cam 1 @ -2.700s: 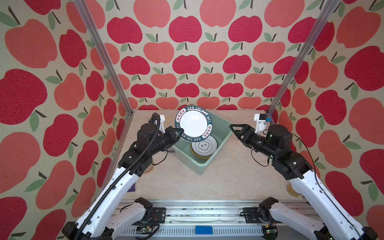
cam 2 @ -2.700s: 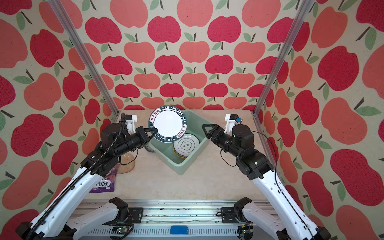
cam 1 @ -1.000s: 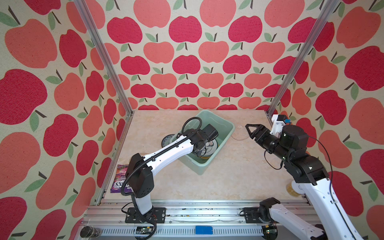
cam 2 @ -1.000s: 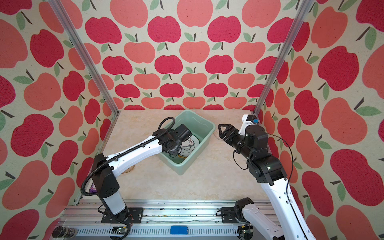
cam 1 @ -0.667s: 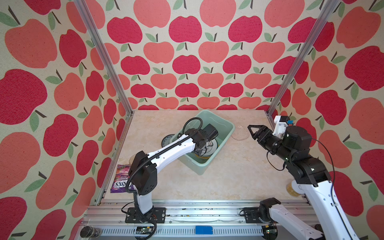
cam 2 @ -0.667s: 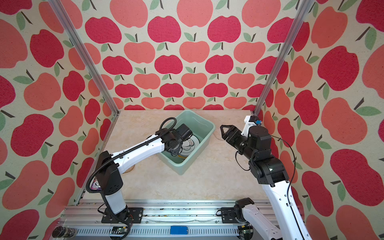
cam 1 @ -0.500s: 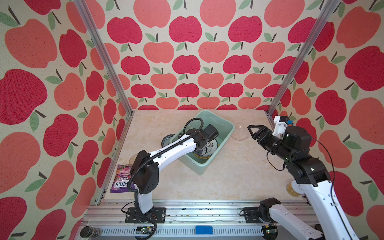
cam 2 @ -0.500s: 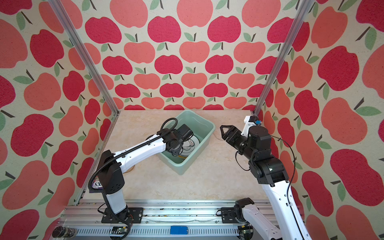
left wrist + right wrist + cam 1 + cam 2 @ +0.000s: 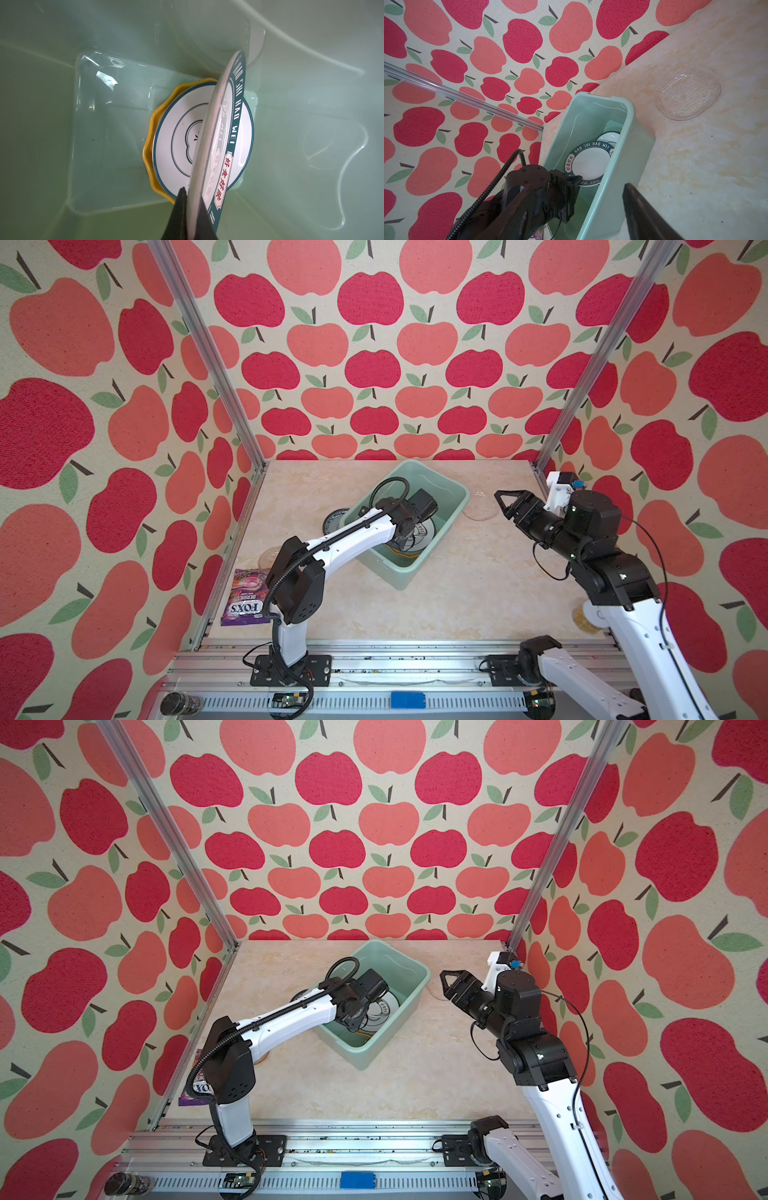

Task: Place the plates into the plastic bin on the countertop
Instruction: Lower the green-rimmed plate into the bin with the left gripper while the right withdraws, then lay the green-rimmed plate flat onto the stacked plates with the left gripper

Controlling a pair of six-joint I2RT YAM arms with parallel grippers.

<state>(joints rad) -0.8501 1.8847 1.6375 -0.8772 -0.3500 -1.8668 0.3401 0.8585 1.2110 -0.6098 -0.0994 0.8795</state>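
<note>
while the lettered plate (image 9: 232, 124) is clamped by its rim in the left gripper (image 9: 193, 212) and tilted on edge inside the mint-green bin (image 9: 457, 493), two plates are noted as already lying flat on the bin floor: the emblem plate (image 9: 180, 133), stacked on the yellow scalloped plate (image 9: 151, 133). the held plate is not yet released. whether its lower edge rests on the stack cannot be told.

left on the countertop (image 9: 415, 605): the clear glass plate (image 9: 687, 95), just beside the bin's right wall, and the small dark patterned plate (image 9: 334, 518), partly hidden at the bin's left side. other round shapes near the arm bases are too unclear to be counted. the right gripper (image 9: 500, 504) is held wide and empty above the counter, near the glass plate. the task is judged roughly half done.

against the frames of a few seconds back: the lettered plate, then raised over the bin's far rim, is now lowered into the bin. the right gripper is drawn off from the bin toward the glass plate. over the last second almost nothing is changed.
</note>
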